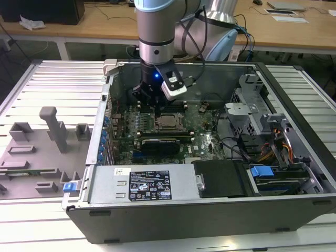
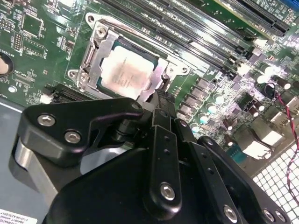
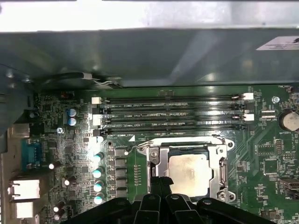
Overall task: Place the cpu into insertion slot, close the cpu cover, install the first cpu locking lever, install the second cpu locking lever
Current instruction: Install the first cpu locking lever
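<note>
In the exterior view I am holding my gripper [image 1: 154,106], fingertips pressed together, at about ten o'clock of the cpu [image 1: 169,122]. It is sitting in the insertion slot [image 3: 227,143] under the cpu cover [image 3: 220,163]. I am judging a slow, straight push safest, so nothing slips onto the chip.

Bright room light; glare (harsh) whitens the cpu [image 2: 126,70].

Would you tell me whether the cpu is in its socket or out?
In. Both wrist views show the cpu lying flat within the metal frame of the socket, silvery top up.
</note>
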`<state>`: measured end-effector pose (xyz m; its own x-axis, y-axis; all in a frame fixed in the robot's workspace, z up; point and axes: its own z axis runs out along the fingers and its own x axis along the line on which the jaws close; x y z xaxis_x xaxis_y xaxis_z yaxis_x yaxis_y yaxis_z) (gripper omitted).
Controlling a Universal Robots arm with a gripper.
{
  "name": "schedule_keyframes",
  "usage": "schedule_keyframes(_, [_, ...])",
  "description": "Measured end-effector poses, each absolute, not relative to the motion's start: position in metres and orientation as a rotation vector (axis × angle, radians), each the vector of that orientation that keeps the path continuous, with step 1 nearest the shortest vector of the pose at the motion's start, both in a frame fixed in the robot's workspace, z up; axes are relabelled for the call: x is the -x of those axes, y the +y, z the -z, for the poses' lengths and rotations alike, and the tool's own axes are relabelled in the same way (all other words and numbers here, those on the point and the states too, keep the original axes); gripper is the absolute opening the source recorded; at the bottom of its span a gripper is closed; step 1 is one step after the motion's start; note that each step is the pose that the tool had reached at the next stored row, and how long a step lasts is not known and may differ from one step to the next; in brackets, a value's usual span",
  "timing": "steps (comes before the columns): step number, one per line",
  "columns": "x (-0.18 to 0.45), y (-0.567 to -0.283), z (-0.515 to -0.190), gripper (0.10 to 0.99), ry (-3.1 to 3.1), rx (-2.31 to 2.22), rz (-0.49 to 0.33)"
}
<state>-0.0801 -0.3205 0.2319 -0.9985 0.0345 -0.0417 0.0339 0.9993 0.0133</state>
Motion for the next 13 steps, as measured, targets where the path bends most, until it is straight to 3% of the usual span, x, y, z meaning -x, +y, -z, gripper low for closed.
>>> schedule_keyframes(13, [0.080, -0.320, -0.266, 0.106, 3.095, -0.053, -0.017])
